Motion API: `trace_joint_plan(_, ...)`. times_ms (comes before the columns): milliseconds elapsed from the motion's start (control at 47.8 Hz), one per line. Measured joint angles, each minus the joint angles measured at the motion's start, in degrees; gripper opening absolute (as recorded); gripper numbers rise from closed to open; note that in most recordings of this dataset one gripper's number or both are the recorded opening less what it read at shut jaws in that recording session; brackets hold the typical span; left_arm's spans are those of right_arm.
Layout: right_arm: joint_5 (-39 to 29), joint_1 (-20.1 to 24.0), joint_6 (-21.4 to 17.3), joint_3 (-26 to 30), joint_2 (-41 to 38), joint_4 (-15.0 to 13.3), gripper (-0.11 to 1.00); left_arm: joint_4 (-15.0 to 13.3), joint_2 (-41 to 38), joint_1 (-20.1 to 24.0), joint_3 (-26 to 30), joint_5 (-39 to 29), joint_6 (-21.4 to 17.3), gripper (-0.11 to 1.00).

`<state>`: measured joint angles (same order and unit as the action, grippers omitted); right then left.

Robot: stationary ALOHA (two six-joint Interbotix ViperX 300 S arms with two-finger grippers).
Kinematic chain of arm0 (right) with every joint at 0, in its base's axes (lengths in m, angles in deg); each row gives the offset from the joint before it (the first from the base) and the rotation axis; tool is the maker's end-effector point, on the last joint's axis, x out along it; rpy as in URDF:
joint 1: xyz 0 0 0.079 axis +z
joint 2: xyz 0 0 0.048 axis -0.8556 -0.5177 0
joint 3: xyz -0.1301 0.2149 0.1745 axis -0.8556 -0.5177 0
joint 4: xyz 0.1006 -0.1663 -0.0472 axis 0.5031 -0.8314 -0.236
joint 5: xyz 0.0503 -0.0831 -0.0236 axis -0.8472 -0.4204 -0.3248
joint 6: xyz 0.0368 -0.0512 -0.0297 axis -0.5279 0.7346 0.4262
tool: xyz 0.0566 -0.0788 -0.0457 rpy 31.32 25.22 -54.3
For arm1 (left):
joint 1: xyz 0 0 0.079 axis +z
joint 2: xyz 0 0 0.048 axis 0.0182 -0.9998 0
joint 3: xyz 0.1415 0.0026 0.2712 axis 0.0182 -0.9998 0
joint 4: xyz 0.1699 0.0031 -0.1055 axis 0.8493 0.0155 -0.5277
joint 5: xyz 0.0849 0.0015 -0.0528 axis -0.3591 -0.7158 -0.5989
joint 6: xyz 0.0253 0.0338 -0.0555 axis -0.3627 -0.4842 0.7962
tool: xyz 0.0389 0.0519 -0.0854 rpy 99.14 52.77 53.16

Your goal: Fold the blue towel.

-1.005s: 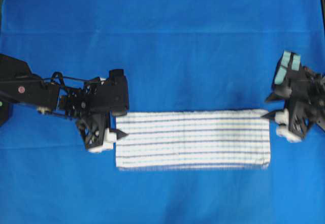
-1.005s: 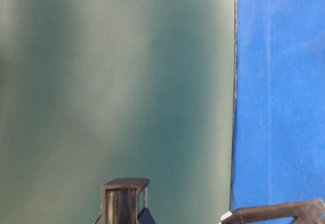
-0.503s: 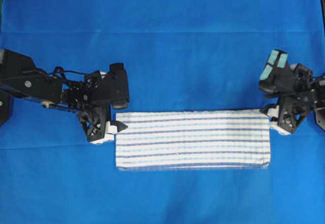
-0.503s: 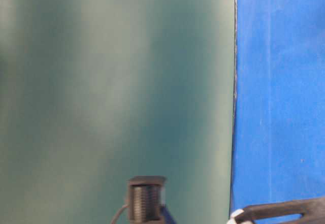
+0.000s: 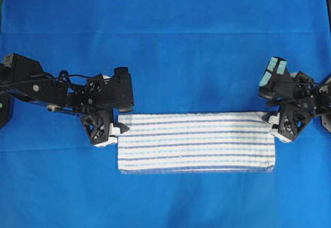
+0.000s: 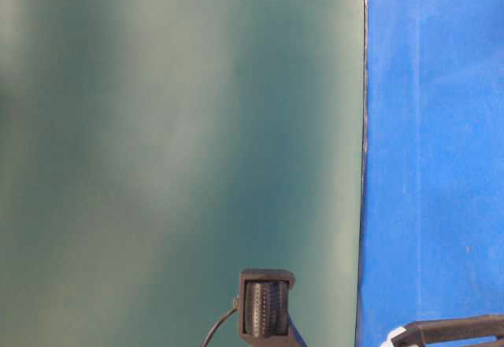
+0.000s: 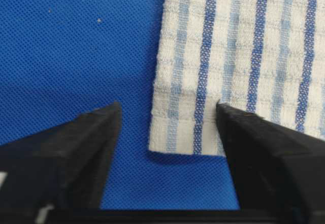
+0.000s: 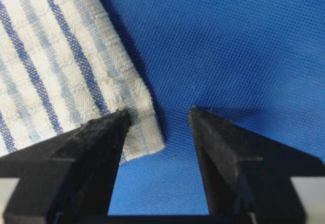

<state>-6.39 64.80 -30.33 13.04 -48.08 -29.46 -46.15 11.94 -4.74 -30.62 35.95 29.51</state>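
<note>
Towel: the blue towel (image 5: 195, 142) lies flat as a long strip on the blue cloth (image 5: 165, 31), apparently already doubled once.
Left gripper: the left gripper (image 5: 117, 130) sits at the towel's upper left corner, jaws apart and straddling it, likely to pinch it; nothing held.
Right gripper: the right gripper (image 5: 271, 120) mirrors this at the towel's upper right corner, jaws wide and empty.
Hidden: the table-level view shows no towel, only a green surface, a blue sheet and arm parts; layers under the towel are unseen.

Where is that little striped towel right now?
In the overhead view, the blue towel lies flat below centre on the blue cloth, between the left end effector and right end effector.
</note>
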Motion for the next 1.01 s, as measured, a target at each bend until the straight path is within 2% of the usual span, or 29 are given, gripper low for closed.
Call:
trace_joint_plan(63, 0.1, 0.0, 0.1, 0.0, -0.1, 0.1, 0.53, -0.1, -0.1, 0.0, 0.0, -0.7, 0.0, 0.44)
trace_joint_plan(105, 0.1, -0.1, 0.1, 0.0, -0.1, 0.1, 0.46, -0.1, 0.0, 0.0, 0.1, -1.3, 0.0, 0.34)
trace_joint_plan(168, 0.2, 0.0, 0.0, 0.0, -0.1, 0.1, 0.3, -0.1, 0.0, -0.4, 0.1, -1.7, 0.4, 0.18)
trace_joint_plan(188, 0.3, 0.0, 0.1, 0.0, -0.2, 0.2, 0.22, -0.2, 0.0, -0.5, 0.1, -1.9, 0.3, 0.13)
trace_joint_plan(251, 0.7, 0.2, 0.3, 0.0, -0.1, 0.2, 0.05, -0.2, 0.0, -1.1, 0.3, -2.5, 0.2, 0.04)
trace_joint_plan(607, 2.0, 0.4, 0.4, 0.0, -0.1, 0.2, 0.04, -0.2, 0.0, -1.1, 0.6, -3.5, 0.1, 0.04)
trace_joint_plan(712, 1.1, 0.4, 0.4, 0.4, 1.1, 0.2, 0.04, -0.2, 1.0, -1.1, 1.3, -6.9, 0.2, 0.04)
trace_joint_plan(1005, -11.9, 0.8, 0.4, 4.7, 13.6, 0.2, 0.04, -0.2, 8.3, -2.5, 5.7, -18.2, 0.1, 0.04)
